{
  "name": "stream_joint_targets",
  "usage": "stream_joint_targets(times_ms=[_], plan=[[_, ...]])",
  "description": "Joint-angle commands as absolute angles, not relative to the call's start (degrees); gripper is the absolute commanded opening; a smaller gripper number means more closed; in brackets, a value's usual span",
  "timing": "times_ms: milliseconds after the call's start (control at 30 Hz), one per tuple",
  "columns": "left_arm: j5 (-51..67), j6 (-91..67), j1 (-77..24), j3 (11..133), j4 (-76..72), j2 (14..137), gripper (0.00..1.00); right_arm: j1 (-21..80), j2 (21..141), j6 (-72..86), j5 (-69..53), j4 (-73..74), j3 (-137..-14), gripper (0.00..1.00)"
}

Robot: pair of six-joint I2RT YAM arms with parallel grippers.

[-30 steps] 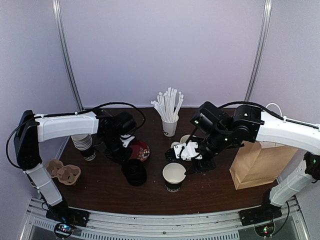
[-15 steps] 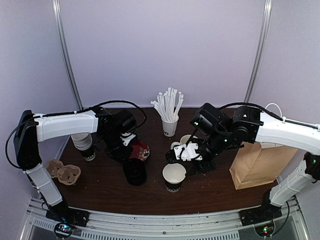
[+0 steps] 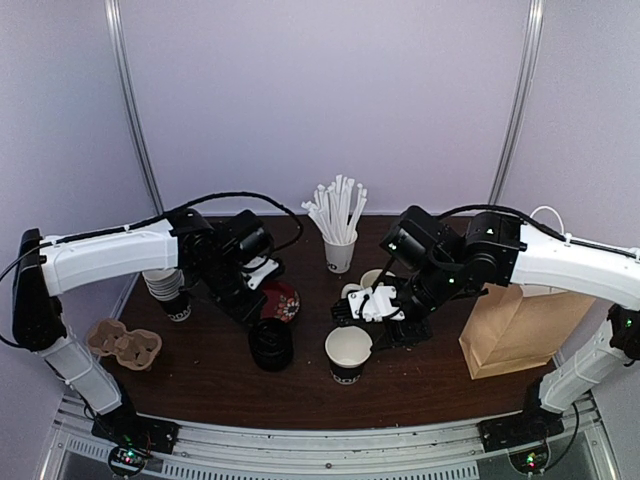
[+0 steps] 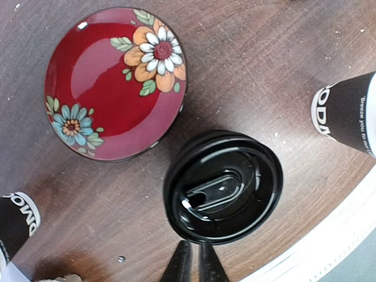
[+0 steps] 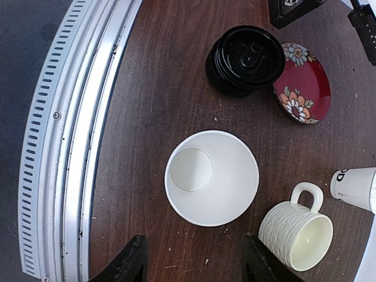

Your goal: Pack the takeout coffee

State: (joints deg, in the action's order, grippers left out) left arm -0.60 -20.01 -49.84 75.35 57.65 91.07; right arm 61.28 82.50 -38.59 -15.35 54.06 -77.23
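left claw (image 4: 191, 261) clenched, tips at rim of black lid stack (image 4: 223, 185), just beside red plate (image 4: 114, 82) | paper cup (image 5: 211, 176) upright, no lid, mid counter (image 5: 147, 88) | right claw (image 5: 197, 261) released, above paper cup | bag (image 3: 515, 325) far right

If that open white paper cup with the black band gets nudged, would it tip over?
Probably. The open white paper cup looks empty, its bare bottom showing, so likely light and easy to topple. Its rim is wider than its base, favouring tipping. Lidless, its thin walls may dent if squeezed.
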Motion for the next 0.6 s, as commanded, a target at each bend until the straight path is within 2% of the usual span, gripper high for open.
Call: stream_joint_targets(times_ms=[0,100,300,533,567], plan=[[-2.6,-19.7,-49.6,76.3,57.7,91.3,0.17,60.9,81.6,-37.8,-14.8,53.1,-76.6,0.57],[-2.9,-18.0,-51.7,76.0,55.6,91.9,0.25,60.9,81.5,-37.9,-14.7,53.4,-76.6,0.57],[-1.9,-3.6,-62.2,73.6,49.9,92.7,0.27,59.3,80.4,-37.9,-17.2,58.4,-78.3,0.57],[-6.1,-2.8,-62.7,72.2,45.9,95.9,0.32,50.9,74.7,-35.1,-21.1,58.1,-75.1,0.58],[-6.1,-3.2,-62.7,72.9,46.5,97.0,0.39,49.6,74.3,-34.6,-21.9,57.8,-75.0,0.58]])
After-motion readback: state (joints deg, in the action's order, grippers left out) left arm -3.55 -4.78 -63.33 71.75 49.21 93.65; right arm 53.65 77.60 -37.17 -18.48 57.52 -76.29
